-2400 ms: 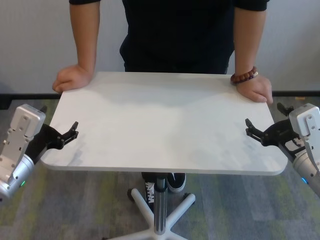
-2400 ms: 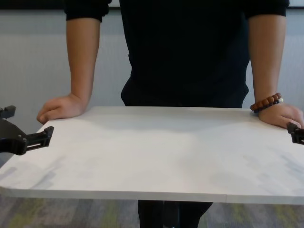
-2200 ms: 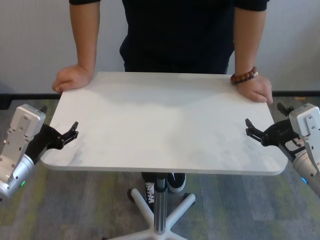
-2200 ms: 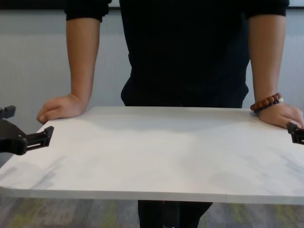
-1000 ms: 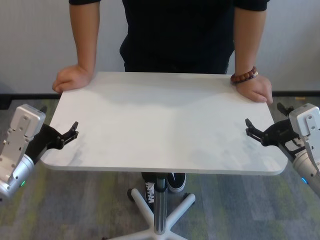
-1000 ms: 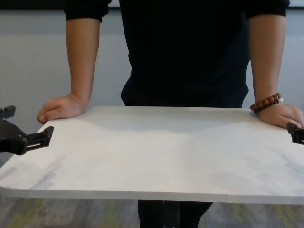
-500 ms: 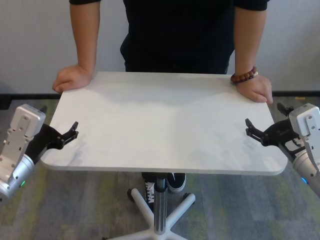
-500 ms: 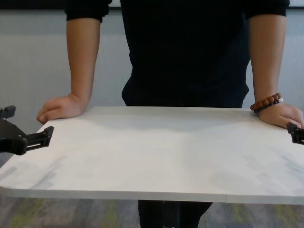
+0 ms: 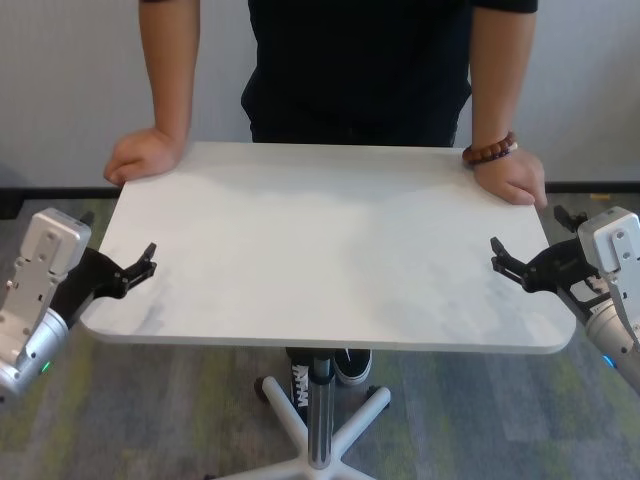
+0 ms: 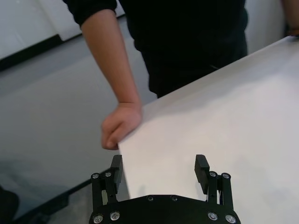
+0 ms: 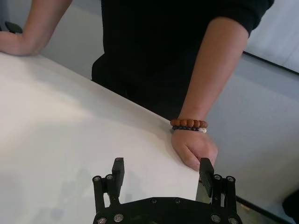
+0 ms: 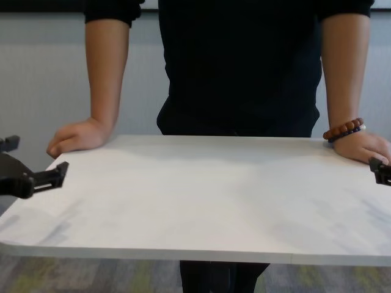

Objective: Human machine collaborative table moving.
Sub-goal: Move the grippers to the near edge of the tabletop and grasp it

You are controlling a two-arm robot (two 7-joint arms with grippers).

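Nothing has shifted: the left gripper (image 9: 140, 266) and right gripper (image 9: 503, 260), fingers apart, still straddle the large white matte tabletop (image 9: 330, 240)'s side edges unclamped; the black-shirted person (image 9: 355, 60) holds the far corners. No move begun.

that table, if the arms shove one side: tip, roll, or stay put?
Likely rolls or swivels: the table stands on one slim leg over a star-shaped base. A wide top on one leg may tip. The person's hands should steady it.
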